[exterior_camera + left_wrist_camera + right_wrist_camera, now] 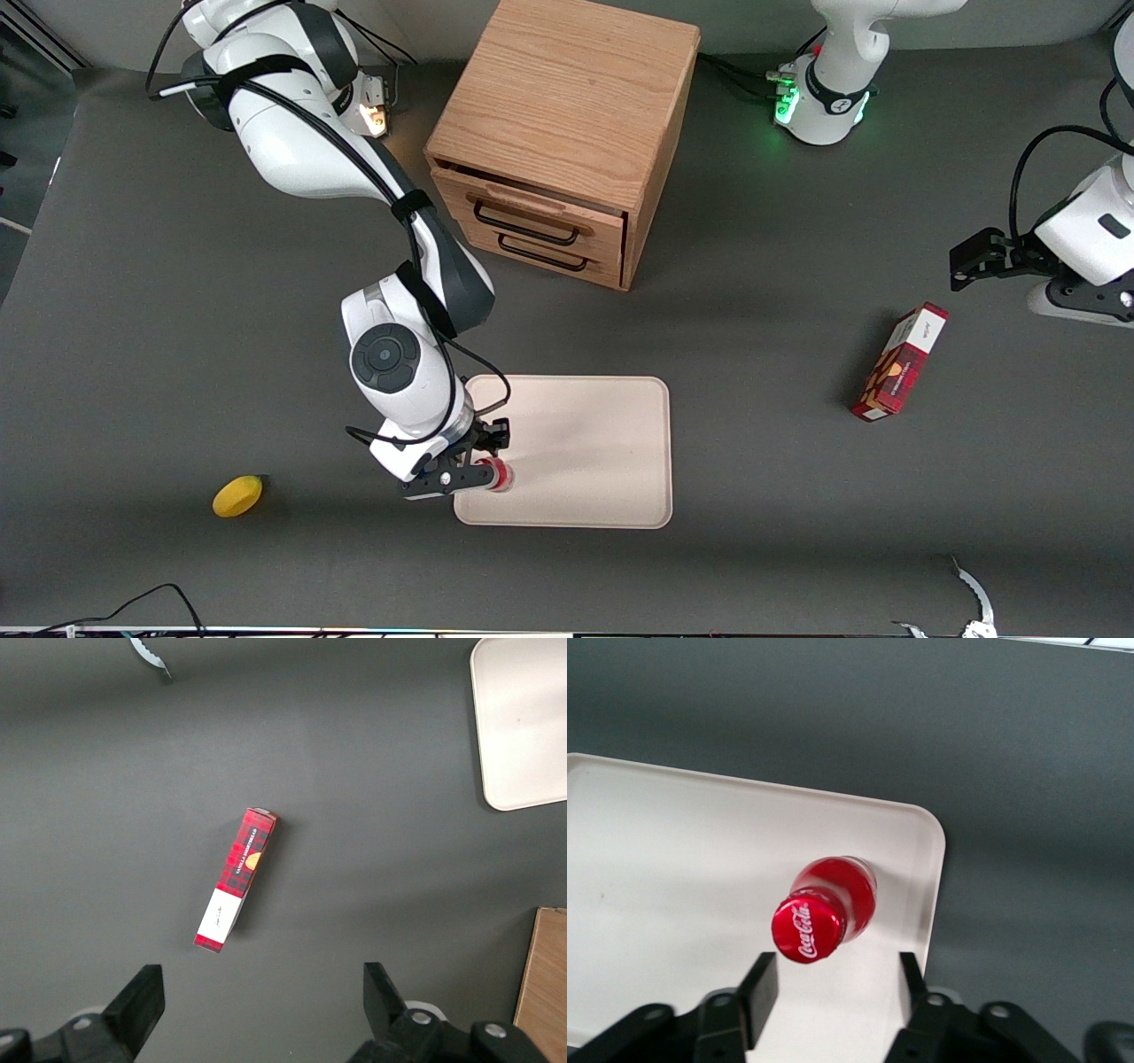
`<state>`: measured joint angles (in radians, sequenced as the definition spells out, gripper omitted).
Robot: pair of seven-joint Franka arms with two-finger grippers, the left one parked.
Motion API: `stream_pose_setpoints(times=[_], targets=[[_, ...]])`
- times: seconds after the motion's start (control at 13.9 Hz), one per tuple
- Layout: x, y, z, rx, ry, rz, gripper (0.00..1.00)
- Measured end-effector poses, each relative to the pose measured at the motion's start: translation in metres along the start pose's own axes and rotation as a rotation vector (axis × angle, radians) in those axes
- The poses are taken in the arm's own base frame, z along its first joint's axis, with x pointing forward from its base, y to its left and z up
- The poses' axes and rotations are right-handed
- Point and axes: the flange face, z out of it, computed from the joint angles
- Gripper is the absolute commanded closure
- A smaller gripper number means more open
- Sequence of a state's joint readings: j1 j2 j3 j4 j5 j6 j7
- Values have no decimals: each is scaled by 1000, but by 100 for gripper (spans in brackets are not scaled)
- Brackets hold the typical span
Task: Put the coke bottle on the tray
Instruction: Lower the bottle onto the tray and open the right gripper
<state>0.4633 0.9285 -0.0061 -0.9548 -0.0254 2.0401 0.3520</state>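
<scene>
The coke bottle point(828, 908), small and red with white lettering on its cap, stands upright on the pale beige tray point(673, 859) close to one of its rounded corners. In the front view the coke bottle point(501, 475) shows at the tray point(585, 443) edge toward the working arm's end. My right gripper point(837, 979) is open just above the bottle, its two black fingers apart with nothing between them and not touching the cap. In the front view the gripper point(483, 461) hangs over that same corner of the tray.
A wooden two-drawer cabinet point(567, 133) stands farther from the front camera than the tray. A yellow lemon point(237, 495) lies toward the working arm's end. A red carton box point(899, 361) lies toward the parked arm's end, also seen as the carton box point(236, 879).
</scene>
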Motion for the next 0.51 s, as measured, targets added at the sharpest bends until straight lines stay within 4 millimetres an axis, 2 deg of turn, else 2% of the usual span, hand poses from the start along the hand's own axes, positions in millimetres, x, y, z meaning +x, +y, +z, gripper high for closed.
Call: stream_pose_setpoints(times=[0.51], targets=[[0,0,-1,0,1,2,0]])
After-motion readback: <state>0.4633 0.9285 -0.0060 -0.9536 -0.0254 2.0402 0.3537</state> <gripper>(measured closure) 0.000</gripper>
